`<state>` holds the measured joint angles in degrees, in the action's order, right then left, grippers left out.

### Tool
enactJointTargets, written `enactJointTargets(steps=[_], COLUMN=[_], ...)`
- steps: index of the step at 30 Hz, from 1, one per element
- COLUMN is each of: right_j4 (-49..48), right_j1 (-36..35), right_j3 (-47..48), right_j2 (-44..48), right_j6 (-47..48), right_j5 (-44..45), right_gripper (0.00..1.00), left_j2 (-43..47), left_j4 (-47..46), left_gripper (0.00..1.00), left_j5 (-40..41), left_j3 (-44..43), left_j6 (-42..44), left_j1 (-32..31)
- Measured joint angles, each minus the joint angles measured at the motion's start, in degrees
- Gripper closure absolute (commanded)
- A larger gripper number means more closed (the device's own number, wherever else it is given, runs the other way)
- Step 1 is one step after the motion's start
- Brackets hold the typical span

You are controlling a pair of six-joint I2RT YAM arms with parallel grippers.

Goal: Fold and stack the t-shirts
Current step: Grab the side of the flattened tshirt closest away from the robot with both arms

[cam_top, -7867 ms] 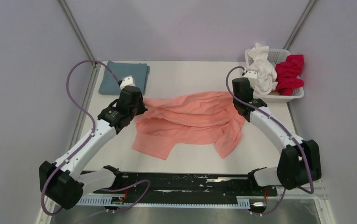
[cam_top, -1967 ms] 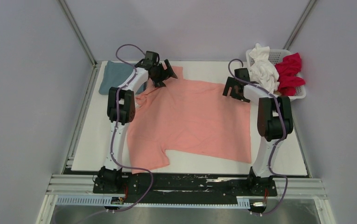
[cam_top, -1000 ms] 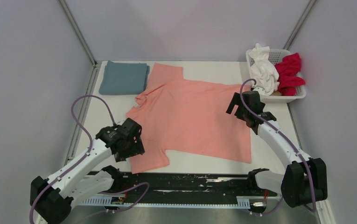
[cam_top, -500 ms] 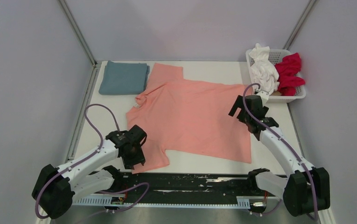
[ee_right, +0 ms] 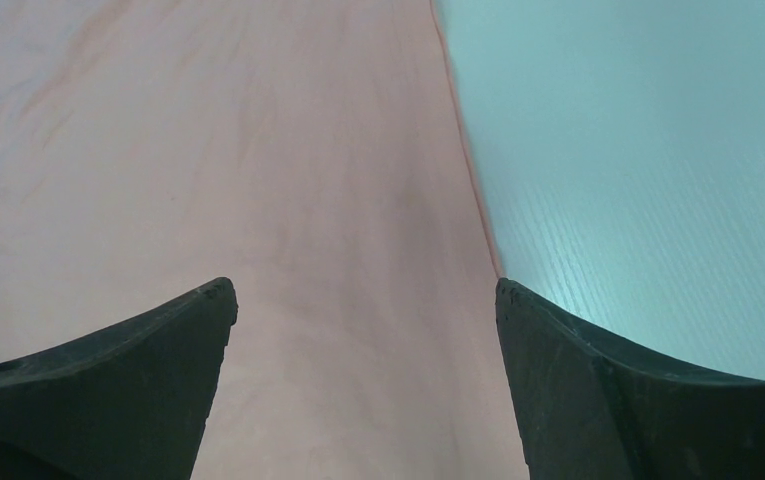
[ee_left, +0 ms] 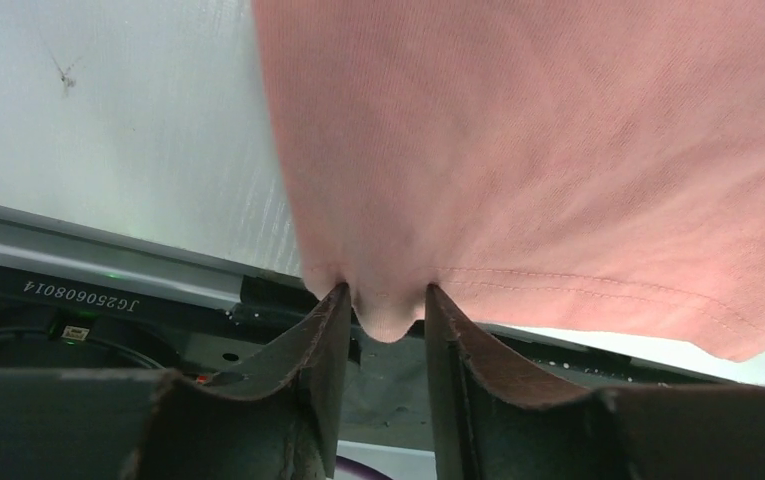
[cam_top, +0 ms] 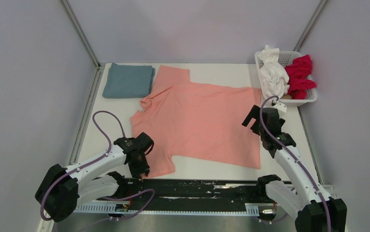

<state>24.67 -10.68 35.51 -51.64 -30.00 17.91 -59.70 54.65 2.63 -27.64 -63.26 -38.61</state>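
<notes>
The salmon-pink t-shirt point(cam_top: 199, 121) was pinched at a sleeve by the left claw point(ee_left: 384, 297); the right claw point(ee_right: 363, 295) was spread.

Looked down on the salmon-pink t-shirt point(ee_right: 208, 150), spread flat with faint creases across the left and middle. Found its hemmed edge running from top centre down to the tip of one dark finger point(ee_right: 598, 380), with bare pale table point(ee_right: 638, 180) beyond. Kept the right gripper point(ee_right: 363, 290) spread wide over the cloth, clasping nothing.
</notes>
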Motion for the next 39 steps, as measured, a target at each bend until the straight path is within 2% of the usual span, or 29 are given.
enactJointTargets(steps=[5, 7, 15, 22, 27, 31, 33, 39], right_j4=[3.1, 4.31, 15.63, 26.29, 28.7, 29.11, 29.09, 26.08], right_j1=[0.0, 0.0, 0.0, 0.02, 0.31, 0.5, 0.5, 0.63], right_j3=[0.0, 0.0, 1.11, -2.27, -7.17, -10.58, -11.69, -13.31], right_j2=[2.19, 3.28, 3.93, 8.09, 9.07, 7.04, 6.97, 9.09], right_j6=[0.0, 0.0, -5.27, -18.97, -28.3, -33.46, -35.15, -38.23], right_j5=[-0.37, -0.66, -3.61, -3.96, -3.1, -2.82, -2.67, -1.99], right_gripper=[0.0, 0.0, 0.0, 0.0, 0.0, 0.04, 0.1, 0.38], left_j2=[-0.04, -0.04, 0.94, 4.55, 5.33, 5.31, 5.31, 5.09], left_j4=[-0.04, -0.26, -1.62, -8.39, -10.84, -12.02, -12.46, -13.07], left_gripper=[0.93, 1.0, 1.0, 1.0, 1.0, 1.0, 1.0, 1.0], left_j5=[-0.07, -0.26, -0.74, -1.03, -1.77, -2.03, -2.05, -2.1], left_j3=[-0.04, -0.07, 0.02, 1.57, 2.14, 2.16, 2.16, 2.16], left_j6=[-0.04, 0.26, 2.16, 4.92, 6.67, 7.56, 7.93, 8.35], left_j1=[-0.04, -0.04, -0.04, -0.04, -0.04, -0.04, -0.04, -0.04])
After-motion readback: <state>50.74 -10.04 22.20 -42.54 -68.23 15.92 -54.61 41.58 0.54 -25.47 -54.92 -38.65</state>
